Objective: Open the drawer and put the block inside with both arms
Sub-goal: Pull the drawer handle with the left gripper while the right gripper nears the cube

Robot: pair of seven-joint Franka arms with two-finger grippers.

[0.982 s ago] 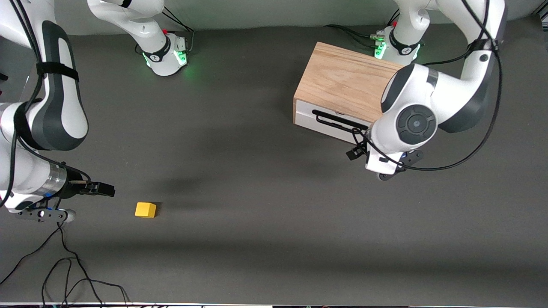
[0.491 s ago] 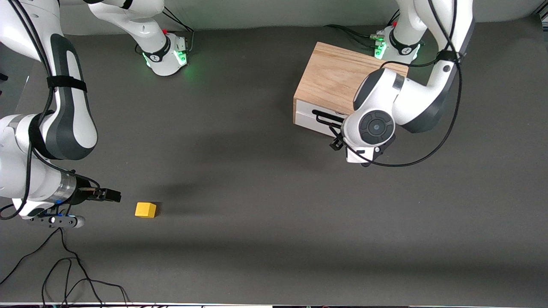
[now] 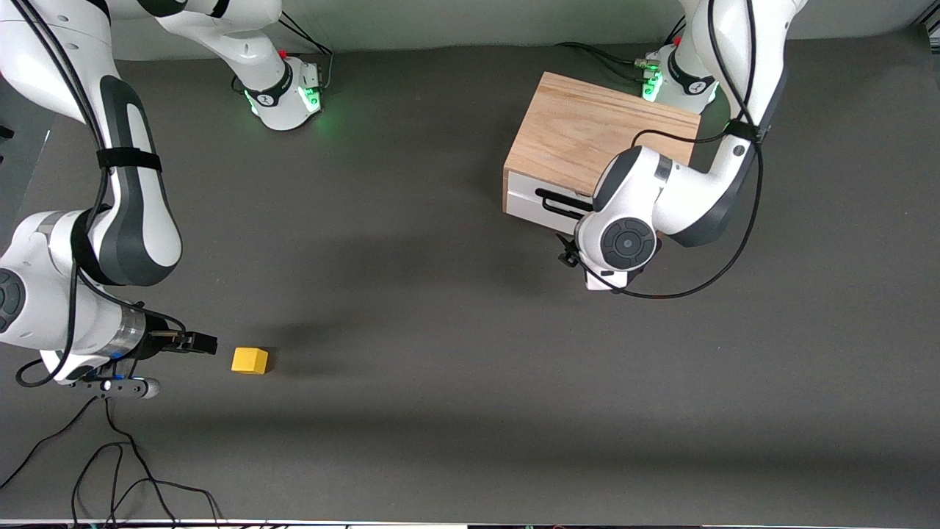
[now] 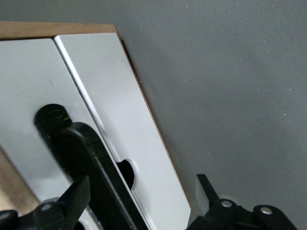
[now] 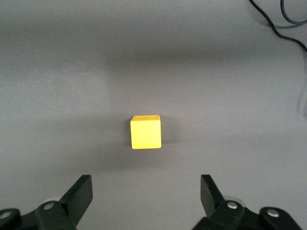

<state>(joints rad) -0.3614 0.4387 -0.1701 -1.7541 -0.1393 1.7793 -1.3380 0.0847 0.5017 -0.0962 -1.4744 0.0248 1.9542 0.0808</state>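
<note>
At the drawer (image 3: 547,208) front, still shut, the left gripper (image 4: 139,191) hangs spread around the black handle (image 4: 86,158); it should close squarely, then pull straight. High above the yellow block (image 3: 250,360), the right gripper (image 5: 146,191) waits open.

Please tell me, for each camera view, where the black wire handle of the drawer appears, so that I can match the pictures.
Front view: the handle lies across the white drawer front, partly hidden under the left arm's wrist.
Left wrist view: the handle crosses the white panel, between the fingers of the open left claw.
Right wrist view: not in it.
Shared landmark: the white drawer front.
</note>
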